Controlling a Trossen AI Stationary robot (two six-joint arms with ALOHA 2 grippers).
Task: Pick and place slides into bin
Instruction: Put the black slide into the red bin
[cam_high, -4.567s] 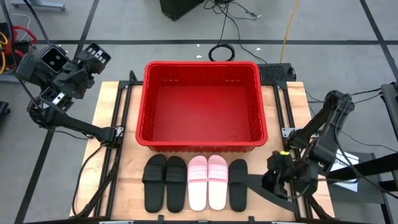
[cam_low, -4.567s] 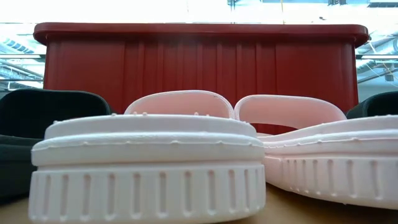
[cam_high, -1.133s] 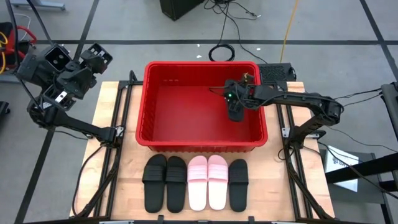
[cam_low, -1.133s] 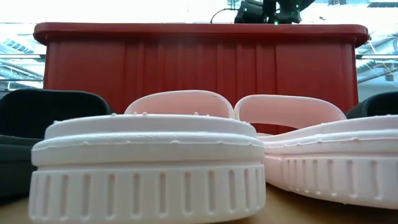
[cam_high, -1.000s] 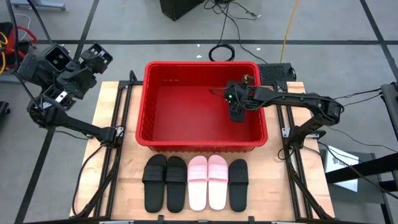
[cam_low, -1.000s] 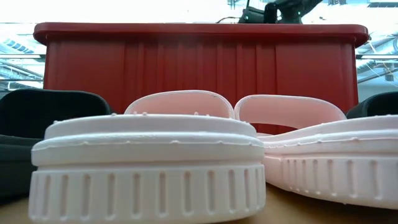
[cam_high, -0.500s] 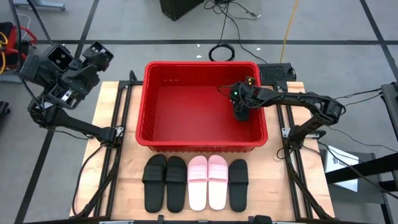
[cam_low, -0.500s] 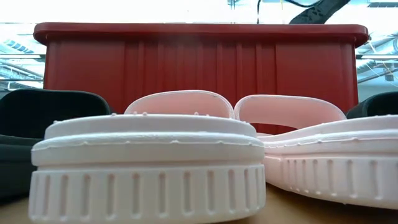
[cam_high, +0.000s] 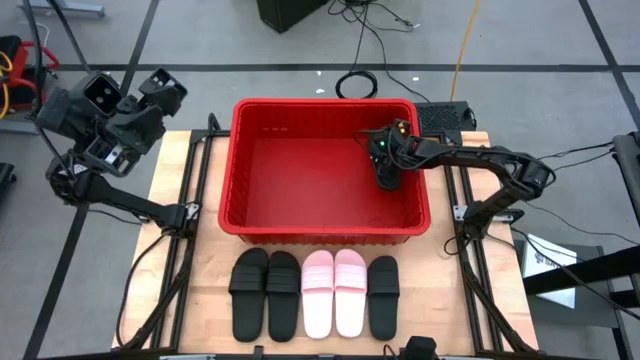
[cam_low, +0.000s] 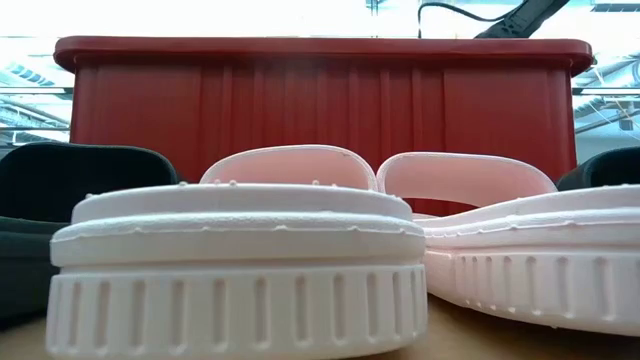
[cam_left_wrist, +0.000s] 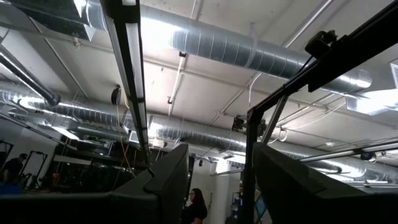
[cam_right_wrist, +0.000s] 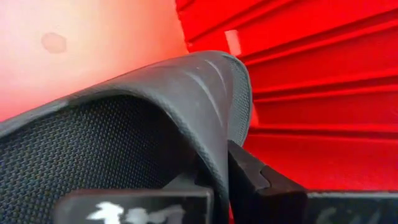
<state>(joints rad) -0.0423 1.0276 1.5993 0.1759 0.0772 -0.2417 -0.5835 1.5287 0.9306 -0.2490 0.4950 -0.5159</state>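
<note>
Your right gripper (cam_high: 388, 178) clamps a black slide (cam_right_wrist: 124, 130) — ribbed strap, mesh lining — inside the red bin (cam_high: 240, 160); left gripper (cam_high: 150, 95) open.

Even, bright overhead light fills the high view, shadows soft. In the low view, windows behind the bin (cam_low: 320, 100) blow out white. The nearest pink slide (cam_low: 240, 270) looks slightly soft.

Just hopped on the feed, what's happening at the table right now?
The right end effector is down inside the red bin, near its right wall, shut on the strap of a black slide. Nothing else shows in the bin. Five slides wait in a row on the table in front of the bin: two black, two pink, and one black. The left end effector is raised off the table's far left corner, open and empty.
</note>
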